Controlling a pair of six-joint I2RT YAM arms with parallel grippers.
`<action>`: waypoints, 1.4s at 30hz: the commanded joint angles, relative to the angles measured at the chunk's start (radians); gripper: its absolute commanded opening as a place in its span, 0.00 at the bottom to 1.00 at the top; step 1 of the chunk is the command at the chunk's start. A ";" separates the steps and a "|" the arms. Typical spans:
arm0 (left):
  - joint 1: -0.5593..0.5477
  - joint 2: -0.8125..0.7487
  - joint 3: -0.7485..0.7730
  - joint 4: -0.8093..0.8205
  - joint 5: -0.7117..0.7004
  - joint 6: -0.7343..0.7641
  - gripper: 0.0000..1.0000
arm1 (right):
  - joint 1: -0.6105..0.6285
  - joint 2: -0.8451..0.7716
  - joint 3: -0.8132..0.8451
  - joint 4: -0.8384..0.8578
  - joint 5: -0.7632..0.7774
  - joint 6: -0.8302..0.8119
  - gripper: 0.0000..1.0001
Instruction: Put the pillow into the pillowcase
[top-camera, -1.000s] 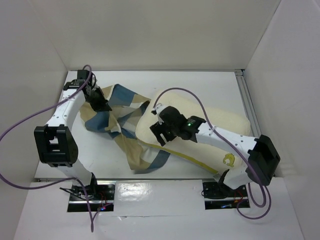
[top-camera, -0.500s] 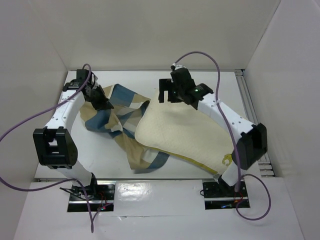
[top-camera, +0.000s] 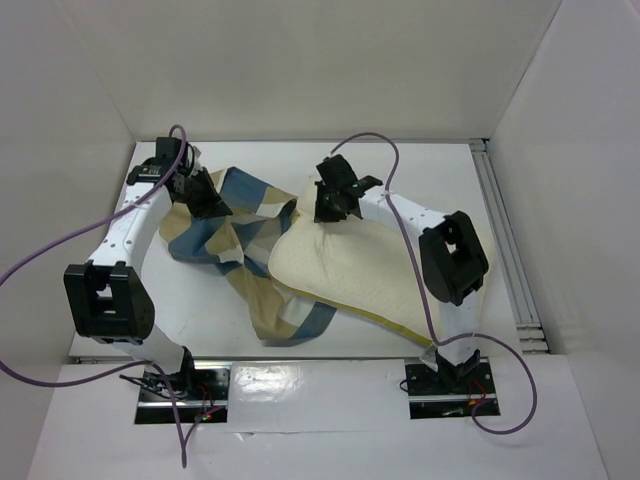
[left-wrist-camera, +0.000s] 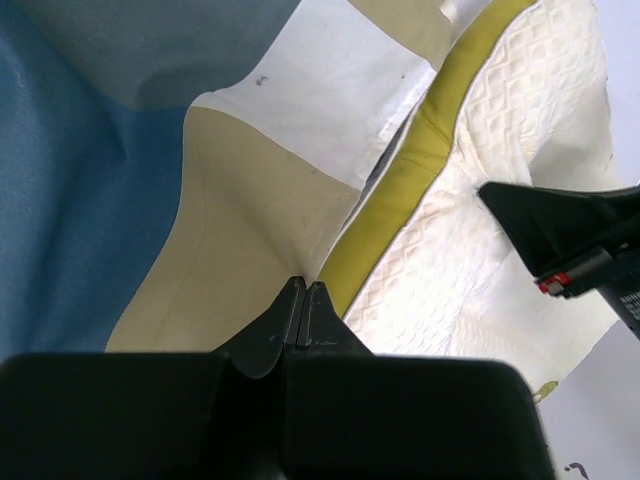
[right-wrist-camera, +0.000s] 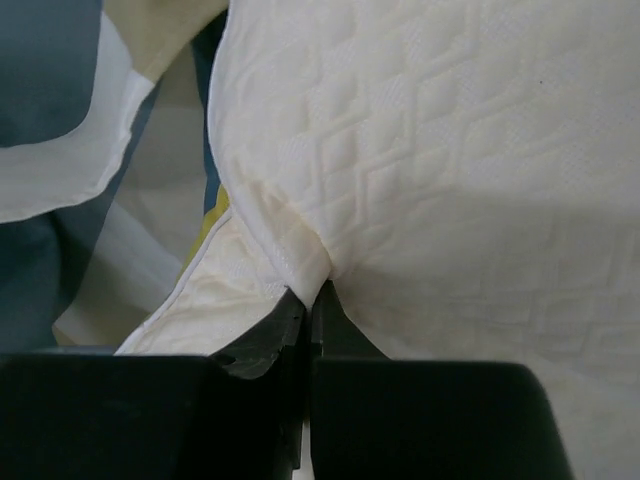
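Compared with half a second ago, the right gripper is lowered onto the far corner of the pillow, and a fold is pinched between its closed fingers. The pillowcase, just to its left, is kept clamped by the left gripper.

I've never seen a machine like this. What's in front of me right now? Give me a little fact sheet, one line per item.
pillow: cream, quilted, yellow edge band; mostly outside the cover, overlapping its cloth
pillowcase: blue, tan and cream checks, crumpled on the left
left pincer: shut on the pillowcase cloth
right pincer: shut on a fold near the pillow's edge
table: white
job status: pillow not yet inside
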 joint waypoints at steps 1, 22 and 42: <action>0.002 -0.052 0.032 0.022 0.003 0.018 0.00 | 0.014 -0.108 0.013 0.066 -0.021 -0.048 0.00; -0.007 -0.150 -0.036 0.037 0.023 0.042 0.00 | 0.244 -0.224 -0.068 -0.161 -0.446 -0.434 0.00; -0.035 -0.324 -0.214 -0.028 0.009 0.162 0.00 | 0.104 0.147 0.490 -0.302 -0.627 -0.519 0.00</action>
